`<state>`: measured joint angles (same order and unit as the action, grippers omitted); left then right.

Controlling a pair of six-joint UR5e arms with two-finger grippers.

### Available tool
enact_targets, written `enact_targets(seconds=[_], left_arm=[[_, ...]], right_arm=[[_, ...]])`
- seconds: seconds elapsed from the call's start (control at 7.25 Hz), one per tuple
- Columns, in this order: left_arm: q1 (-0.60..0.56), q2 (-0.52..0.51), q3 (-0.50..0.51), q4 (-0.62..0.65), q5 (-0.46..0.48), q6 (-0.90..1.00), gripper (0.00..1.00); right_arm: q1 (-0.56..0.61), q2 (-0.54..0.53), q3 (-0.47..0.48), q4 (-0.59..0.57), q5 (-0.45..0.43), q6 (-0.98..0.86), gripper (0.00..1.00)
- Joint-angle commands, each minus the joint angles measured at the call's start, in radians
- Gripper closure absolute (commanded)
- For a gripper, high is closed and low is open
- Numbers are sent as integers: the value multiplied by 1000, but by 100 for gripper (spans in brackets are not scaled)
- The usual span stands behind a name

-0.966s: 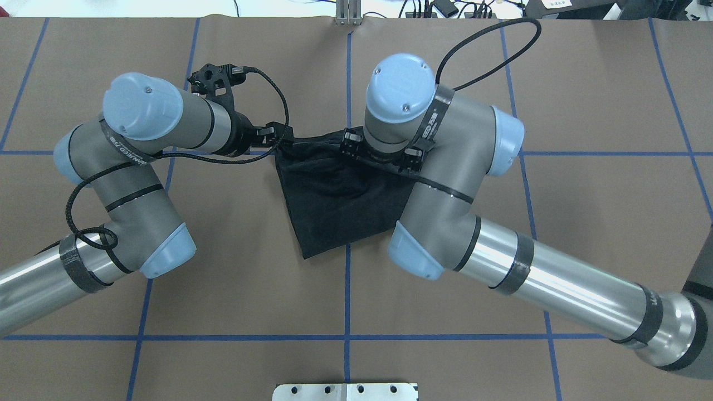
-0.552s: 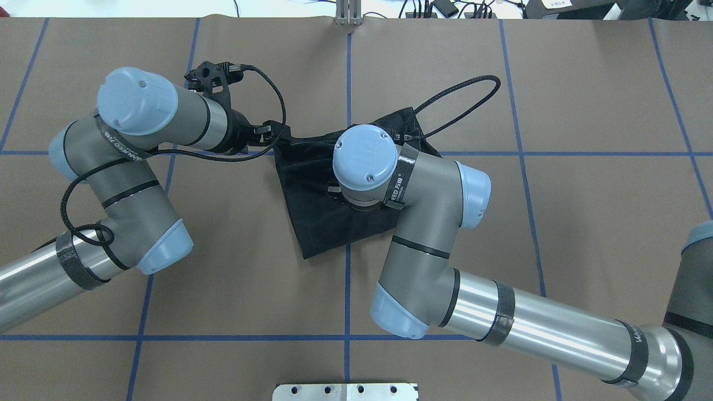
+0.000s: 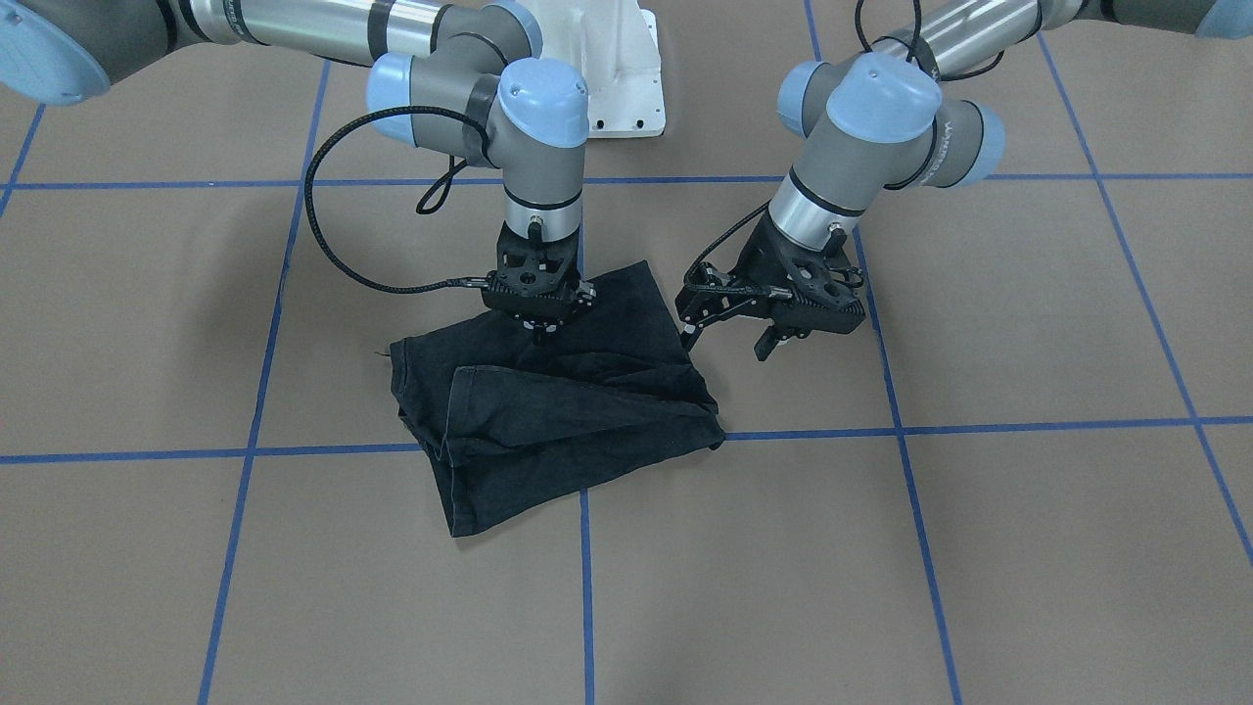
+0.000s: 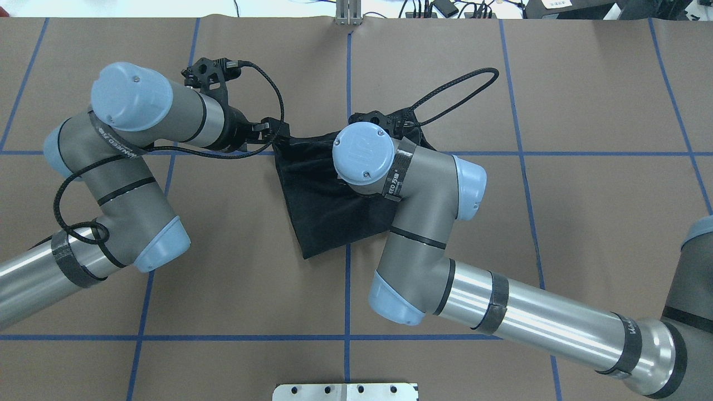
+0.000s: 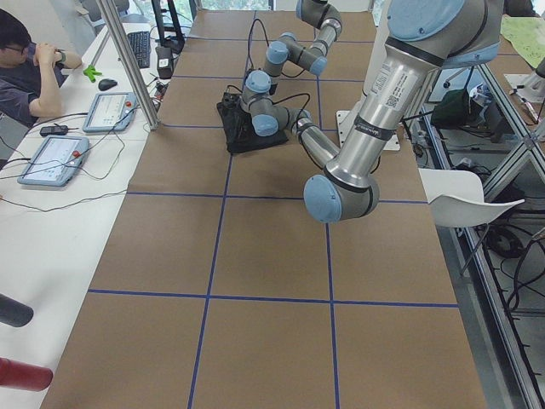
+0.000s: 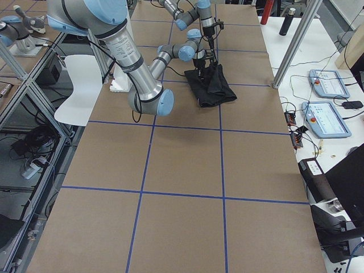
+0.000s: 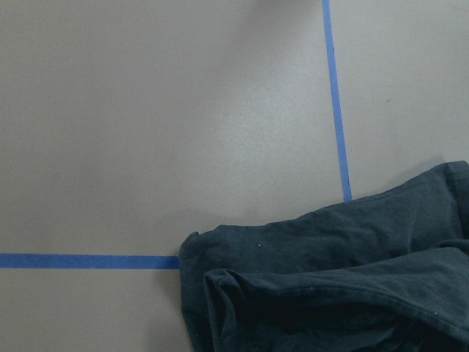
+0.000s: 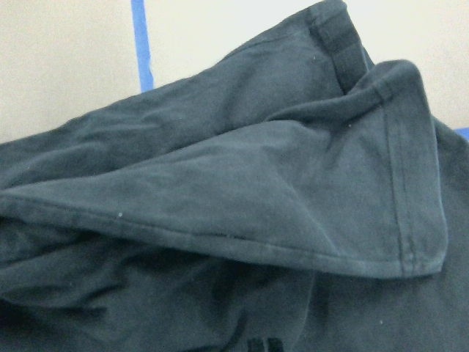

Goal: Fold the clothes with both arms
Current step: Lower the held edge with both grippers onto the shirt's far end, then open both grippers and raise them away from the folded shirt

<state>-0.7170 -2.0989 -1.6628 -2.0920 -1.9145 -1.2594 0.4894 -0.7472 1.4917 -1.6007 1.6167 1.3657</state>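
T-shirt (image 3: pixel 548 411) lies in a rumpled, part-folded black heap mid-counter (image 3: pixel 979 548). It looks light, limp and likely to sag, so it is best taken at a hem or corner. The right claw (image 3: pixel 539 331) points straight down, its fingers drawn together, apparently pinching the robot-side layer. The left claw (image 3: pixel 729 341) hangs tilted just beside the cloth's edge, fingers apart, holding nothing.

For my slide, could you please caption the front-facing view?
Right gripper pinching the folded black shirt, left gripper open beside it.
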Motion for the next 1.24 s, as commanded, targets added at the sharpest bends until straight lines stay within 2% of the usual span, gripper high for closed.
enact_targets(seconds=[0.0, 0.28, 0.41, 0.55, 0.69, 0.83, 1.1], left_arm=[[-15, 26, -34, 1, -37, 0, 0], [-15, 28, -34, 1, -37, 0, 0], [-15, 28, -38, 3, -37, 0, 0], [-15, 28, -46, 4, -37, 0, 1], [-15, 30, -55, 7, -38, 0, 0], [-15, 30, -58, 9, -38, 0, 0], [-15, 31, -58, 9, -38, 0, 0]], right_arm=[[9, 29, -97, 94, -8, -4, 100], [50, 63, -149, 127, -8, -8, 100], [98, 134, -254, 143, -5, -10, 100], [144, 199, -386, 207, -4, -37, 100], [182, 215, -489, 300, -6, -69, 100], [211, 216, -514, 332, -1, -103, 100], [244, 230, -507, 332, 52, -138, 100]])
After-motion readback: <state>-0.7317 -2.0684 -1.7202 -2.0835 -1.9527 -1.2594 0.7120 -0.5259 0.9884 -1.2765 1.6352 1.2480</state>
